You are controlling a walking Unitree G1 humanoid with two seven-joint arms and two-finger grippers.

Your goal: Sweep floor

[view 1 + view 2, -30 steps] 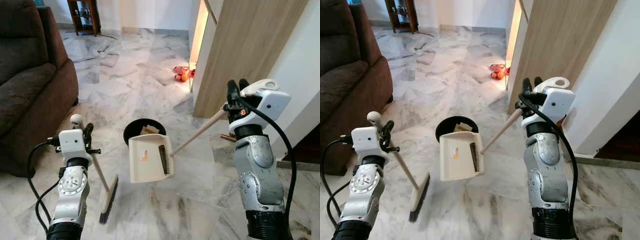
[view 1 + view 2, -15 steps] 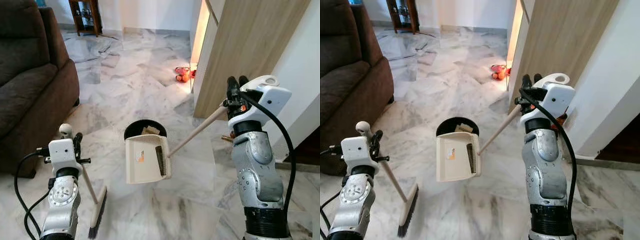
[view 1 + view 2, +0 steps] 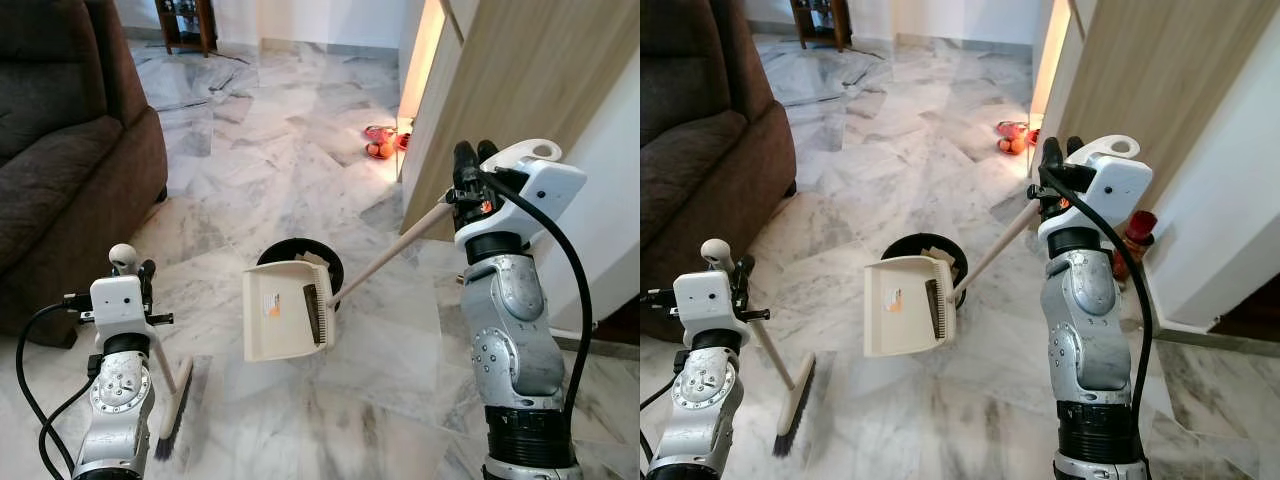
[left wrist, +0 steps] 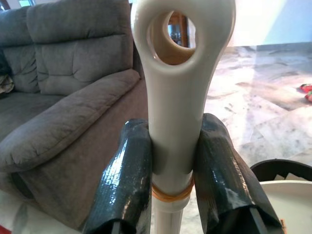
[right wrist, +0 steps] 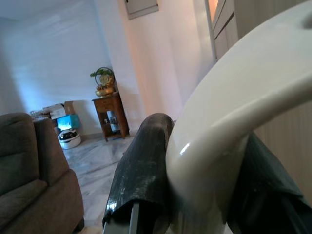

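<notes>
Since a second ago your dustpan (image 3: pixel 283 312) has stayed over the black bin (image 3: pixel 327 262), its rear edge still above the rim; paper scraps lie in the bin. Your right gripper (image 3: pixel 468 170) is clamped on the dustpan's long handle. Your left gripper (image 4: pixel 173 161) is closed around the broom (image 3: pixel 170 402), whose bristles rest on the marble floor (image 3: pixel 260 150) left of the bin.

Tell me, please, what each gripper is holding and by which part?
Left gripper is shut on the broom, near its handle's top; right gripper is shut on the dustpan, at its handle's upper end.
</notes>
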